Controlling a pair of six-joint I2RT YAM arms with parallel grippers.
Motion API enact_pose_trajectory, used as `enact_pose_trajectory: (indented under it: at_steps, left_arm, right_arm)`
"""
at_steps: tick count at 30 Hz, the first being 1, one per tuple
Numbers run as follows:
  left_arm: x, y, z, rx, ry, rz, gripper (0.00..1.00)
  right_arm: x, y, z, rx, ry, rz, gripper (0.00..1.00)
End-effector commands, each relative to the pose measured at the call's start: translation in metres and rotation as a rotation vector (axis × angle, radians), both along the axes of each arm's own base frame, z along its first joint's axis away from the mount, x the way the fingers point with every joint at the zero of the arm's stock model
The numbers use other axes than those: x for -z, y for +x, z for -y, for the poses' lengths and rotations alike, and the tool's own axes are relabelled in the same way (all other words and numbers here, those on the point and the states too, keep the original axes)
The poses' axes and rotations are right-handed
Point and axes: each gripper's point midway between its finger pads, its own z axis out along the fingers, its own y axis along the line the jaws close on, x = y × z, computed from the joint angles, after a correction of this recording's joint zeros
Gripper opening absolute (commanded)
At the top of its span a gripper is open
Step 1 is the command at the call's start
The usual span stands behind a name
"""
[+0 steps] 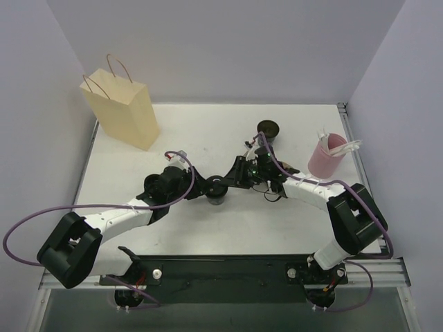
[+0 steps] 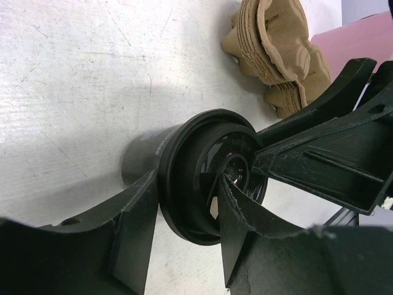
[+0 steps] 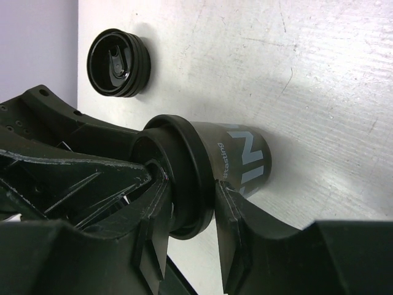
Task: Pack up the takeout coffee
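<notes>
Overhead and wrist views of a two-arm grasp at the centre of the white table [image 1: 208, 131]. The coffee cup [image 1: 217, 196] stands upright between the arms, its dark sleeve bearing pale lettering and a black lid [image 2: 209, 178] seated on top. The left gripper [image 1: 206, 187] reaches in from the left and is clamped on the lid's rim, one finger on each side. The right gripper [image 3: 190, 196] reaches in from the right; its fingers straddle the lid's rim and appear to pinch it, though contact on the underside is hard to confirm from the wrist view.

A stack of spare lids [image 1: 268, 127] lies left of the cup. A brown paper bag [image 1: 123, 109] with twine handles stands upright at the far left corner, well apart from the cup. A pink container [image 1: 325, 159] holding white sticks sits at the right edge. A stack of moulded pulp carriers [image 2: 276, 49] shows in the left wrist view, beyond the cup, near the pink container.
</notes>
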Motion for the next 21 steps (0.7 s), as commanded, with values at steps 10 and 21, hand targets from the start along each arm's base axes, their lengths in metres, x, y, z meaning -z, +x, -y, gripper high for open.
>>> enact_pose_trajectory:
  at_steps: [10,21]
  left_arm:
    - [0.12,-0.079,-0.071,0.013,0.388,-0.376,0.5]
    - [0.124,-0.081,-0.075,-0.003,0.399,-0.392,0.5]
  right_arm:
    - [0.089,-0.036,0.032,0.042,-0.121,-0.178,0.21]
    - [0.13,-0.066,0.052,0.1,-0.189,-0.28,0.19]
